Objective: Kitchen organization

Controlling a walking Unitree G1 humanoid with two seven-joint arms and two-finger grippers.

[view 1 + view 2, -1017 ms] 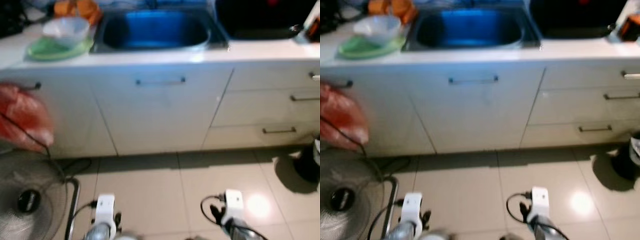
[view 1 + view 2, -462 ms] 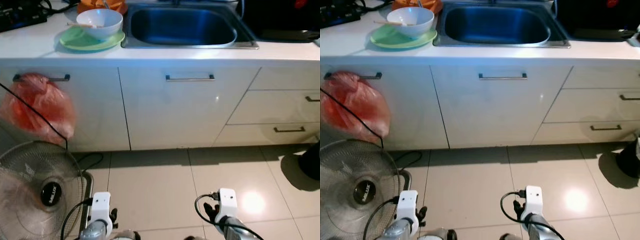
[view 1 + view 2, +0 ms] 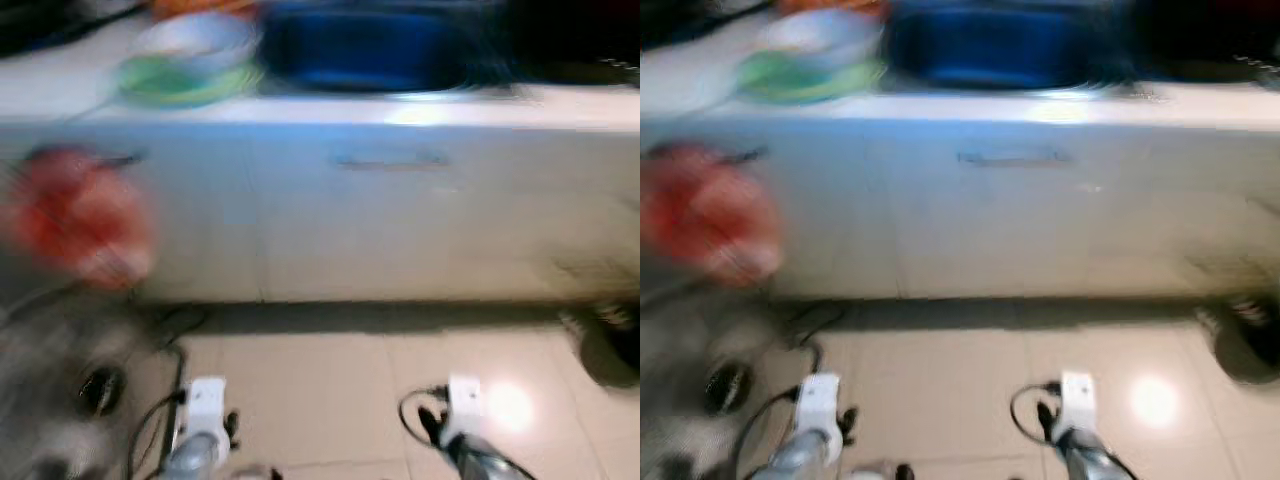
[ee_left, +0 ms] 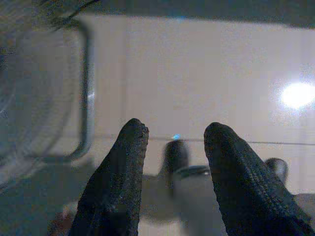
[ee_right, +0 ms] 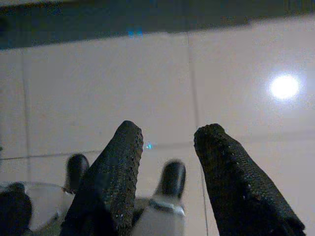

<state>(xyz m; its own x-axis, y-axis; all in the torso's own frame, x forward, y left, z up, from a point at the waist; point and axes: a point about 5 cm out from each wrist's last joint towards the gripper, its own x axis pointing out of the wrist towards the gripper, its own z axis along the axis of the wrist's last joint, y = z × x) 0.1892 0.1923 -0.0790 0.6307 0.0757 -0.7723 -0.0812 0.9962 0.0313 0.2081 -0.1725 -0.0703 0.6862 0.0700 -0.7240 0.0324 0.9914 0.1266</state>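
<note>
Blur smears the whole kitchen front. At the far left a red bag (image 3: 80,215) hangs against the white cabinets (image 3: 400,220), and below it stands a grey fan (image 3: 60,400) on the tiled floor (image 3: 330,390), a dark cable trailing beside it. Up on the counter (image 3: 60,95), toward its left end, a pale bowl (image 3: 195,40) sits on a green plate (image 3: 180,82); something orange lies just behind them at the back edge, too smeared to name. Just right of the plate the sink (image 3: 370,50) is sunk into the counter, dark blue inside, with a bar handle (image 3: 390,160) on the cabinet door under it. At the far right a dark object (image 3: 610,345) rests on the floor near the cabinet foot; what it is cannot be told.

Both arms hang low over the tiles. The left claw (image 4: 172,142) has its two black fingers apart with nothing between them, the fan's rim off to one side. The right claw (image 5: 165,137) is likewise spread and empty above bare tile.
</note>
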